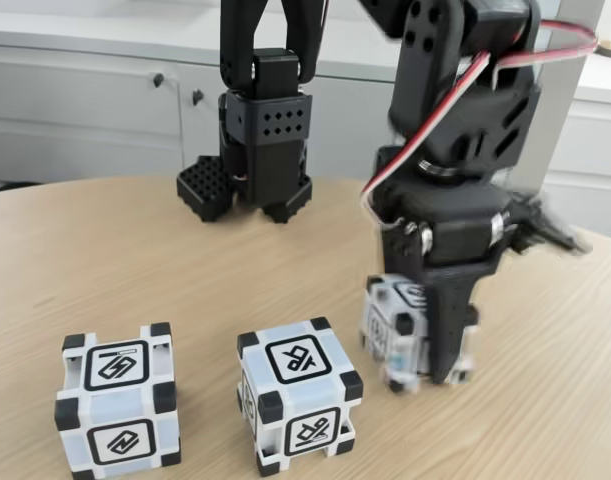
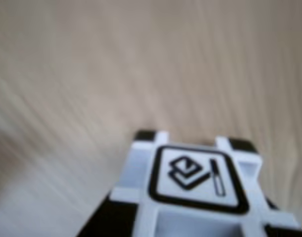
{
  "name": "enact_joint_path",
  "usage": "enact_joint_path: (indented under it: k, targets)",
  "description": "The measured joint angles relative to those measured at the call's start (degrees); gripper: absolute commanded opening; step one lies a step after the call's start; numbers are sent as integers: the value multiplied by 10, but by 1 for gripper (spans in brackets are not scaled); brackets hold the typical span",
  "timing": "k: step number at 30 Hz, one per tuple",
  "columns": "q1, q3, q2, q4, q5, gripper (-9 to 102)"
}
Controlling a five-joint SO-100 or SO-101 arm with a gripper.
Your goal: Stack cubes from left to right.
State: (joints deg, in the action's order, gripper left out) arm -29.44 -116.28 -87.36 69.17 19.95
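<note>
Wooden table underneath, black arm reaching down at right of fixed view. Gripper clamped around right cube, apparently just above the tabletop, blurred. Same cube's glyph face close up in wrist view. Middle cube and left cube resting apart on table.

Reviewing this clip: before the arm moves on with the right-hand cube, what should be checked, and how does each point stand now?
1. End effector around the right cube: ok.
2. Grip firm, cube lifted off the table: cannot tell; the picture is blurred there.
3. Middle cube standing free with a bare top: ok.
4. Left cube apart from the middle one: ok.
5. Held cube's top face sits level in the wrist view: cannot tell.
</note>
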Motion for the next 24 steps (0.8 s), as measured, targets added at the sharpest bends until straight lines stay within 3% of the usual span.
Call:
enact_joint_path:
  k: [7,16,24]
  targets:
    - [4,-2,-54,2,-14,0]
    - [13,-3,-313,2,-93,0]
    - [155,-3,-409,2,-208,0]
